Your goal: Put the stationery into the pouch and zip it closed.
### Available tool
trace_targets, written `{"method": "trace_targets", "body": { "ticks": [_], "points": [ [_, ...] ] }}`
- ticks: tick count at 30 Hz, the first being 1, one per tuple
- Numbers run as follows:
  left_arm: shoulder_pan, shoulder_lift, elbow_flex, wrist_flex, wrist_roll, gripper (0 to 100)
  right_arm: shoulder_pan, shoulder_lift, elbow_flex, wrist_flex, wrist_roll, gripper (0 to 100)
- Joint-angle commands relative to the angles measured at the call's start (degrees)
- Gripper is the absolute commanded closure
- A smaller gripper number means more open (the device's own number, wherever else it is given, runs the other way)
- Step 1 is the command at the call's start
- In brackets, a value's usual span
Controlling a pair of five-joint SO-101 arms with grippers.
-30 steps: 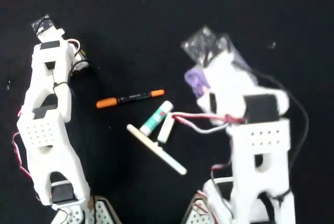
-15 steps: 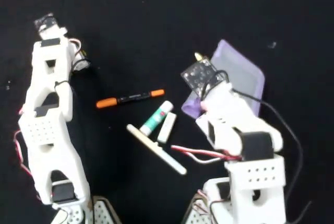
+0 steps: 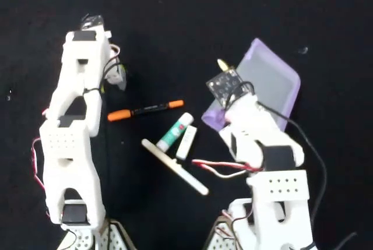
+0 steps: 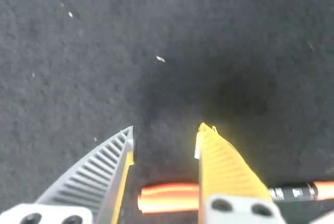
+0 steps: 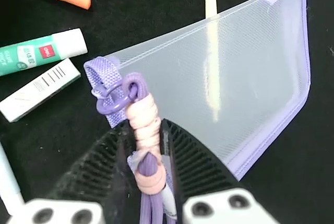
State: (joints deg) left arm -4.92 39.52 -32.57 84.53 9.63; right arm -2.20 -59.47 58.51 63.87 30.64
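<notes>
Left of the pouch (image 3: 271, 84), four items lie unpacked: marker (image 3: 145, 110), glue stick (image 3: 173, 131), white block (image 3: 186, 142), pen (image 3: 175, 166).
Right gripper (image 5: 145, 126) clenches the zip cord (image 5: 142, 106); left gripper (image 4: 167, 127) hangs released over the marker.

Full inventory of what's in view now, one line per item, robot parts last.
black cloth table: 1, black, under everything
translucent purple zip pouch: 1, purple, right half
beaded zip pull cord: 1, purple and pink, pouch corner
thin cream stick: 1, cream, across the pouch; inside or beneath, cannot tell
black marker with orange ends: 1, centre-left
green-and-white glue stick: 1, centre
white rectangular bar: 1, white, beside the glue stick
long white pen: 1, white, nearest the arm bases
left gripper: 1, grey and yellow, open over the marker's orange end
right gripper: 1, black, shut on the pull cord
</notes>
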Motion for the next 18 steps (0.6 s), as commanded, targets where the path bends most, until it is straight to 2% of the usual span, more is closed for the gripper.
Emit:
{"method": "trace_targets", "body": {
  "ticks": [1, 5, 10, 14, 18],
  "points": [
    [2.6, -2.8, -4.4, 4.2, -0.7, 80, 1.3, -1.3, -0.3, -1.8, -2.3, 98.8],
    [5.5, -8.7, -0.9, 6.6, -0.4, 80, 1.3, -1.3, -0.3, -1.8, -2.2, 98.8],
    [8.7, -21.5, 11.3, 4.5, -0.4, 80, 1.3, -1.3, -0.2, -1.7, -2.2, 98.8],
    [9.6, -35.3, 27.6, -5.2, -0.8, 80, 1.3, -1.3, -0.2, -1.6, -2.2, 98.8],
    [9.8, -49.2, 46.5, -20.8, -2.0, 80, 1.3, -1.3, -0.2, -1.5, -2.2, 98.8]
  ]
}}
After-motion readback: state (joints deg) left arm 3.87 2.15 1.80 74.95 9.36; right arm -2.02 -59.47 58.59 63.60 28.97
